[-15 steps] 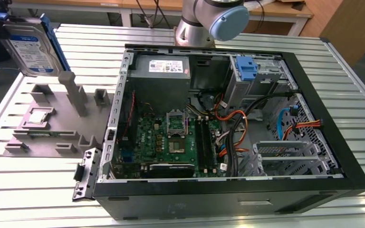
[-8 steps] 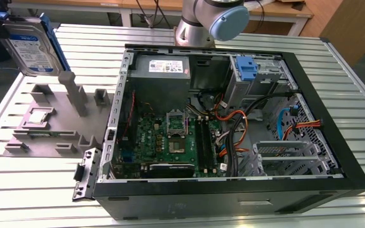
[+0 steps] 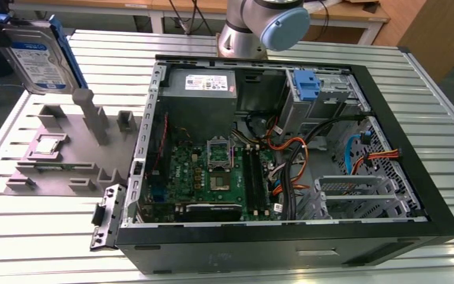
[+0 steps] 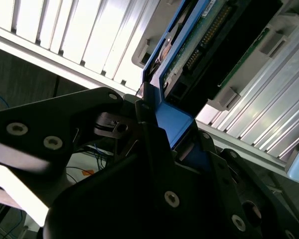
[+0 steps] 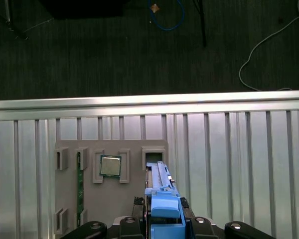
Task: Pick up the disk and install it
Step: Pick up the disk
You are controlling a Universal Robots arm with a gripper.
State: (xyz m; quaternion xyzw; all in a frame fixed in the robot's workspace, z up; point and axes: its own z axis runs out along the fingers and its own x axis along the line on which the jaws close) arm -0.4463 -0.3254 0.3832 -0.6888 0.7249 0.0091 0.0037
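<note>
Gripper [image 4: 173, 128] clamped on disk [image 3: 42, 56] by its blue rail. Disk hangs upright above grey parts holder [image 3: 61, 160], beside open computer case [image 3: 428, 201].

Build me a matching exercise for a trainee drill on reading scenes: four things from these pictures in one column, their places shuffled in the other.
Things
1. the disk
2. processor chip
3. green memory stick
4. metal cage with blue latch

Places
A. inside the open computer case
B. flat in a square recess of the grey fixture
C. gripped by the gripper, raised above the fixture
D. in a long narrow slot of the fixture

Pairs: 1-C, 2-B, 3-D, 4-A
</note>
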